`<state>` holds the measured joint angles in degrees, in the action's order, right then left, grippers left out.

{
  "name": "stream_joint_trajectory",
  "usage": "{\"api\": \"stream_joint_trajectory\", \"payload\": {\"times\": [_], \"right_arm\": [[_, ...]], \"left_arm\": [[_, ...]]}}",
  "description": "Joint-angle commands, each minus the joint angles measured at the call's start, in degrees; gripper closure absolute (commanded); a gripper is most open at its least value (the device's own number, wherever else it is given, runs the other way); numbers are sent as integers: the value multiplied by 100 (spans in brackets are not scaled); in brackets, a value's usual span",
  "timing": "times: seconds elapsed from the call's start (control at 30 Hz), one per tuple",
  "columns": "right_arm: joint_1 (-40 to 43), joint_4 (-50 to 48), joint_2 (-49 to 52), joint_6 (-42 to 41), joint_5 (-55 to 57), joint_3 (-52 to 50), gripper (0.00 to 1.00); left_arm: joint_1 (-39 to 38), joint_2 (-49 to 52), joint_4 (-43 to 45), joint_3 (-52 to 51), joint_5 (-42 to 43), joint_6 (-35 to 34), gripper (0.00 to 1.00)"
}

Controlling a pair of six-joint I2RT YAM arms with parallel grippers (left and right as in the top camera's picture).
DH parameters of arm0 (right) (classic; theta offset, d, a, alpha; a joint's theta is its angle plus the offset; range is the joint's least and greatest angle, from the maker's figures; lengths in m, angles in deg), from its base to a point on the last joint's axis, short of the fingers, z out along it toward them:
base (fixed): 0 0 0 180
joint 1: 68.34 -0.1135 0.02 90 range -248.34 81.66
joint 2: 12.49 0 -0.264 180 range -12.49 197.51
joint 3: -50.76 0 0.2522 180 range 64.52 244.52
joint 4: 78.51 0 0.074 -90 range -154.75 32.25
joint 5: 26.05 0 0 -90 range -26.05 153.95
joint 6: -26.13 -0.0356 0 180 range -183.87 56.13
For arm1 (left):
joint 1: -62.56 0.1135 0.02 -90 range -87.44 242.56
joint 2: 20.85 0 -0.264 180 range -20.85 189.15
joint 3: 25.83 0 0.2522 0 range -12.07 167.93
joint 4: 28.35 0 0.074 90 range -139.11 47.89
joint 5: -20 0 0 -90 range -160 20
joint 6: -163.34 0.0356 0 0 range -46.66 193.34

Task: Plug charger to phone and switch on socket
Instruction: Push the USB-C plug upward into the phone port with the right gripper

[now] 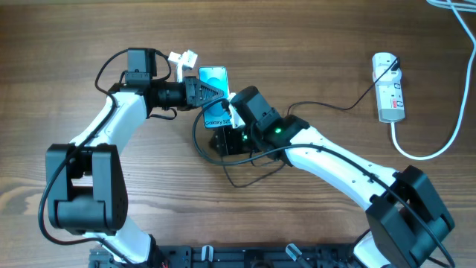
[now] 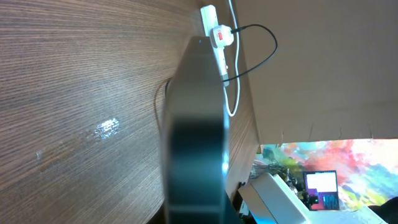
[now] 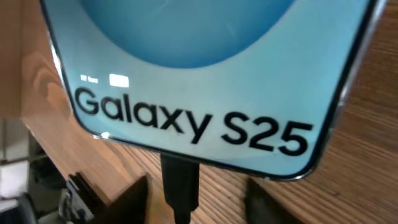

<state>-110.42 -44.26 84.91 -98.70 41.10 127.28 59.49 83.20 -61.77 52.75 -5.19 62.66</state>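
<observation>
The phone, with a turquoise screen and "Galaxy S25" text, is held well above the table's middle by my left gripper, which is shut on its side. The left wrist view shows the phone edge-on and blurred. The right wrist view shows the phone's lower end with the charger's black plug seated in its edge. My right gripper is open, one finger on each side of the plug, not touching it. The charger cable runs right to the white socket, which also shows in the left wrist view.
The socket's thick white lead loops off the table's right edge. Slack black cable lies in loops under my right arm. A black rail runs along the table's front edge.
</observation>
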Motion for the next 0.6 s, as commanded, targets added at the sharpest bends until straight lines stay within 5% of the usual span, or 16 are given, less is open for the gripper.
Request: {"api": "stream_joint_trajectory", "payload": {"times": [0.0,0.17,0.57], "right_arm": [[-50,-44,-11,-138,79,87,76],[-50,-35,-11,-282,76,87,96],[437,-155,-11,-282,-317,256,96]], "left_arm": [[-9,-22,44,-31,267,-203,96],[-9,-22,44,-31,269,-205,96],[-133,-22,26,-31,544,260,96]]}}
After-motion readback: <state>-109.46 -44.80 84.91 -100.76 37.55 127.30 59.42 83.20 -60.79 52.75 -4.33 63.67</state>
